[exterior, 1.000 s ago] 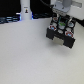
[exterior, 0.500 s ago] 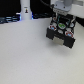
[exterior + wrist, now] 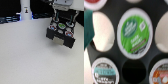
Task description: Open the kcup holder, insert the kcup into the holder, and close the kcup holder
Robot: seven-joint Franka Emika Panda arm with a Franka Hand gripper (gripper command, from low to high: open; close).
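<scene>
Arm low over the open kcup holder, pod in a slot.

Exterior view: the kcup holder (image 3: pixel 61 34) sits on the white table (image 3: pixel 30 55), drawer pulled out, with the fingers (image 3: pixel 60 20) directly above it; whether they are released or clenched cannot be told (too blurred). A tall white column (image 3: pixel 25 11) stands well away from them. Wrist view: the kcup (image 3: pixel 135 31), green top up, sits in a round slot; other pods fill neighbouring slots, and one slot just beside it is dark.
</scene>
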